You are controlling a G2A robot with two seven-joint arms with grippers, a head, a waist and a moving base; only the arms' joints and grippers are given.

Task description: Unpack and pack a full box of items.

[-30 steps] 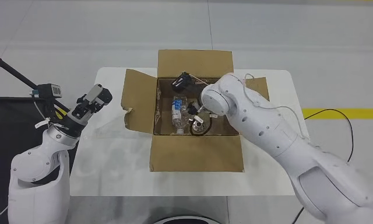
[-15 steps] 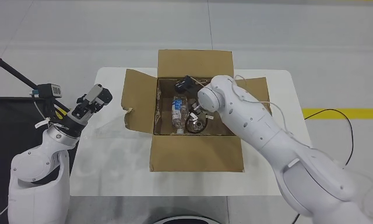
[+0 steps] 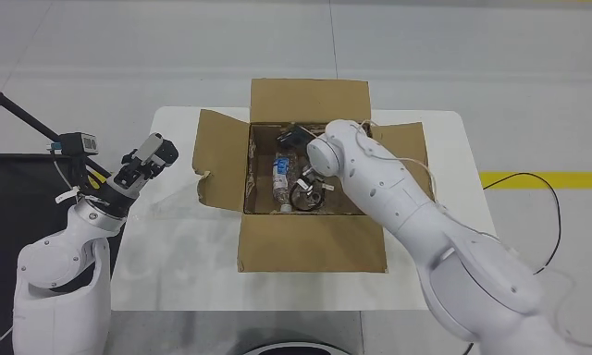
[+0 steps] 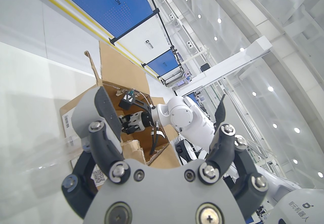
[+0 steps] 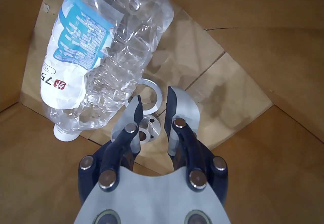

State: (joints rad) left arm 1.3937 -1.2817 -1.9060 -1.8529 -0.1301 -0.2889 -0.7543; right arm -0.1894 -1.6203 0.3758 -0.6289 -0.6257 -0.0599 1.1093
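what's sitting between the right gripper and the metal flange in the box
Nothing visible. The right gripper hangs open right over the metal flange on the floor of the box, with a bare gap between them. The crushed bottle lies close beside, partly over the metal ring, and might get brushed on the way down.

The bottle (image 5: 101,45) lies in the box (image 3: 310,244) on the table (image 3: 176,263), beside a ring (image 5: 159,93).
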